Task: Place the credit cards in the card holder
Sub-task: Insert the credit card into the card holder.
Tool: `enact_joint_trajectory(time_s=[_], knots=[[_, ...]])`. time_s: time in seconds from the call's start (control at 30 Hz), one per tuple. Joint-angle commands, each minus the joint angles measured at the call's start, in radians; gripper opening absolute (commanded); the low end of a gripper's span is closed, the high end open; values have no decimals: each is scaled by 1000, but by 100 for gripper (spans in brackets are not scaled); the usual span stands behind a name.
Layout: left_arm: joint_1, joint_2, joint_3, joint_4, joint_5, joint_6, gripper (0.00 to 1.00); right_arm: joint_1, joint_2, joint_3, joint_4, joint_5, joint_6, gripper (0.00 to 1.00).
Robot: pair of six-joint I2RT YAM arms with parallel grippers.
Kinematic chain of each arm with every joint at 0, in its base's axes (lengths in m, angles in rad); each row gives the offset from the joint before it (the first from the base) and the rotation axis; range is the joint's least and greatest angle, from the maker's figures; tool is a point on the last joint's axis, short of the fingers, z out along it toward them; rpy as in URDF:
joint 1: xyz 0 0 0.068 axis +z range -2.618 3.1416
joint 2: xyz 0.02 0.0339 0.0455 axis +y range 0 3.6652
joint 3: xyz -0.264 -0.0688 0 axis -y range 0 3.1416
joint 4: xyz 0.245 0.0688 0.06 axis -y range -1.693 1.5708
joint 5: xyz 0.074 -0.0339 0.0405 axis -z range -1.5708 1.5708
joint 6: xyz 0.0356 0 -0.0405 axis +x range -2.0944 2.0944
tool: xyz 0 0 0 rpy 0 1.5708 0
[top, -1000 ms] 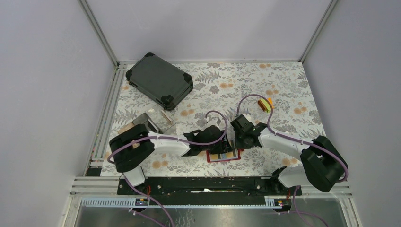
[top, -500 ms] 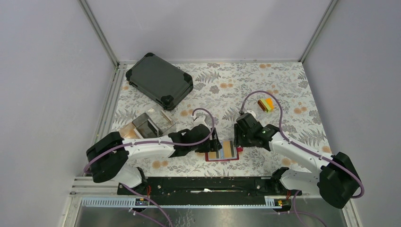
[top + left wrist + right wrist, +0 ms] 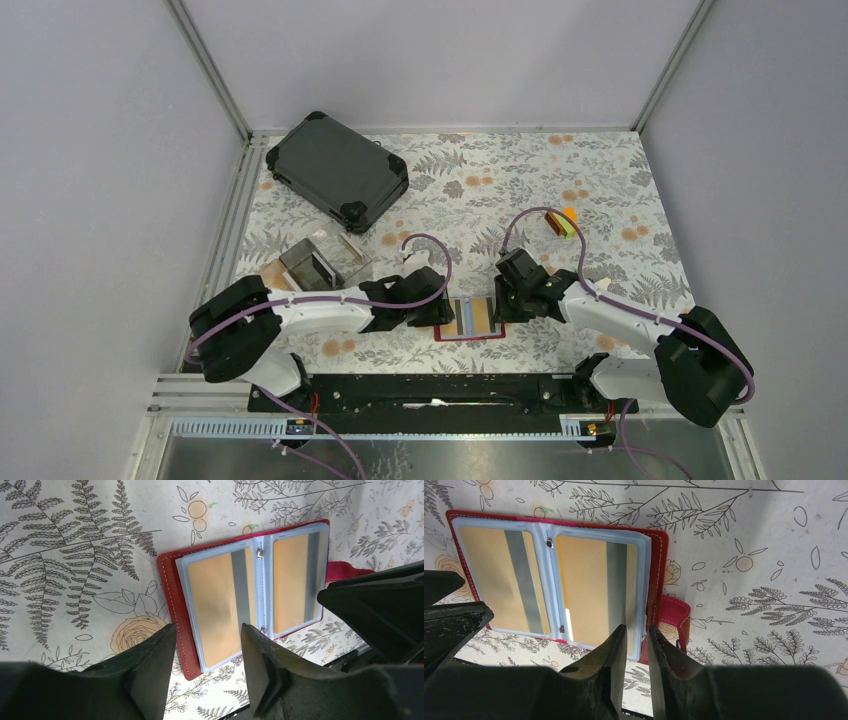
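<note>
The right claw hides the card holder's right corner.

Robotics lab cell for sure, nobody's home. Bare grey wall panels box the table in, joined by aluminium frame posts at 11 and 1 o'clock. The left arm and right arm are bolted to a black rail at 6 o'clock, purple cables looping off them. The ferny tablecloth is the only homely bit.
</note>
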Motion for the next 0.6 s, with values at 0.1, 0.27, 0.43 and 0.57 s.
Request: enact_joint_trajectory(time_s=[0.1,0.27,0.43,0.57], knots=[[6,19,-2,11,-33,-8,48,2,-19,-18,37,-14,20,25],[6,38,-3,22,-24,-11,42,2,-9,-27,59,-27,27,23],[5,50,-5,27,-21,-14,37,2,-16,-39,74,-33,37,19],[7,59,-7,35,-15,-14,34,2,-38,-37,76,-37,41,15]])
